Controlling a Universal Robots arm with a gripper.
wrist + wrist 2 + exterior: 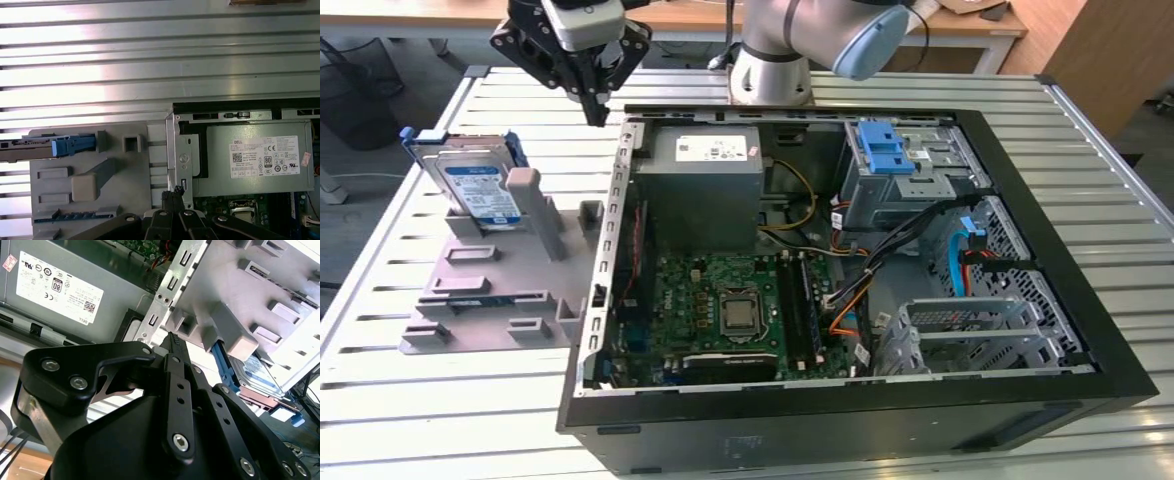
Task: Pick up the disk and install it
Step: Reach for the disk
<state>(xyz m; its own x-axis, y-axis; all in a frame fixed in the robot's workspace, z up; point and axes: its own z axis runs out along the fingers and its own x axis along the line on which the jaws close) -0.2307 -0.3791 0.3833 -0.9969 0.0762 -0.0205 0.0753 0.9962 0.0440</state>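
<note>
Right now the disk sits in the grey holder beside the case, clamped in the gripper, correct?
No: the exterior view shows the gripper holding nothing, apart from the disk, near the case corner. The disk does sit in the grey holder.

The disk (470,188) is partly hidden behind the grey holder (494,290), and the exterior view's top edge crops the arm (774,70).

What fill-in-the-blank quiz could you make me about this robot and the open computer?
1. The disk stands in a grey holder on the exterior view's ____ of the computer case.
2. The carrier framing the disk is coloured ____.
3. The shut gripper hovers near the case's edge, holding ____.

Missing words: left; blue; nothing.
</note>
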